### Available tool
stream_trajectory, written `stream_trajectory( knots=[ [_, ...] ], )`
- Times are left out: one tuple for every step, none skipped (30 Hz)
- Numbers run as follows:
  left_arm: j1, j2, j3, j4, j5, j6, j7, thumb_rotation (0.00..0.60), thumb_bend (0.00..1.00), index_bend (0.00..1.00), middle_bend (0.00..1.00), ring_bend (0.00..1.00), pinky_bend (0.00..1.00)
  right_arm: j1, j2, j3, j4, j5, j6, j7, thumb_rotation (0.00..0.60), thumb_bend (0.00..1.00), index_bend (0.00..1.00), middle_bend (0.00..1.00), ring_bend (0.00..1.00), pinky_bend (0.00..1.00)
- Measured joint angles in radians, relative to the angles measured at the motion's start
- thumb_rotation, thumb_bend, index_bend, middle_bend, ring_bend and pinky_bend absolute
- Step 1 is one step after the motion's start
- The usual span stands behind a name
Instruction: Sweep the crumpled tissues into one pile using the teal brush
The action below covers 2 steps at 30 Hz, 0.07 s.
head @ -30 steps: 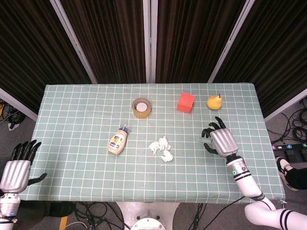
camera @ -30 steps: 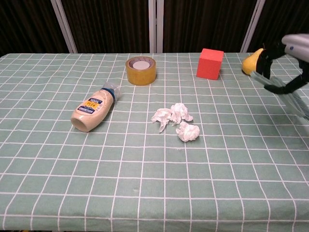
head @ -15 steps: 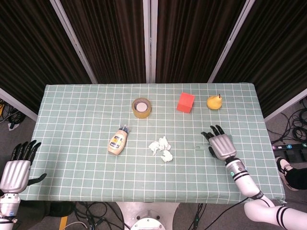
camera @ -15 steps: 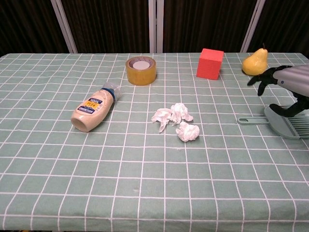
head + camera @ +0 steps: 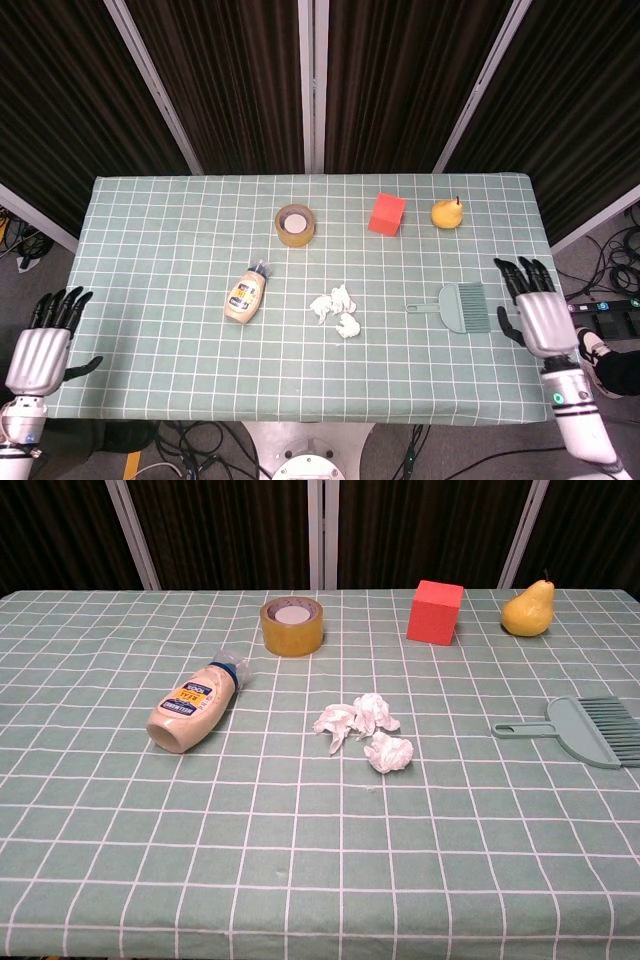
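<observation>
Three crumpled white tissues (image 5: 337, 309) (image 5: 364, 729) lie close together near the table's middle. The teal brush (image 5: 458, 306) (image 5: 586, 731) lies flat on the cloth to their right, handle pointing toward them, with nothing touching it. My right hand (image 5: 531, 308) hovers off the table's right edge, fingers spread, holding nothing, apart from the brush. My left hand (image 5: 45, 339) is at the front left corner, fingers spread and holding nothing. The chest view shows neither hand.
A mayonnaise bottle (image 5: 246, 294) (image 5: 193, 707) lies on its side left of the tissues. At the back stand a tape roll (image 5: 295, 222) (image 5: 292, 626), a red cube (image 5: 387, 214) (image 5: 435, 611) and a yellow pear (image 5: 447, 213) (image 5: 527, 610).
My right hand has set the brush down on the cloth, let go and pulled back to the right, off the table edge. The tissues have not moved.
</observation>
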Motion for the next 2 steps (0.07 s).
stream_trajectory(
  knots=[
    [-0.003, 0.000, -0.001, -0.002, 0.001, -0.002, 0.002, 0.600, 0.01, 0.09, 0.04, 0.00, 0.00, -0.036, 0.017, -0.015, -0.008, -0.025, 0.044, 0.027, 0.600, 0.41, 0.03, 0.11, 0.00, 0.00],
    [-0.005, -0.001, -0.001, -0.004, 0.002, -0.003, 0.004, 0.600, 0.01, 0.09, 0.04, 0.00, 0.00, -0.062, 0.029, -0.026, -0.014, -0.044, 0.074, 0.049, 0.600, 0.41, 0.03, 0.11, 0.00, 0.00]
  ],
)
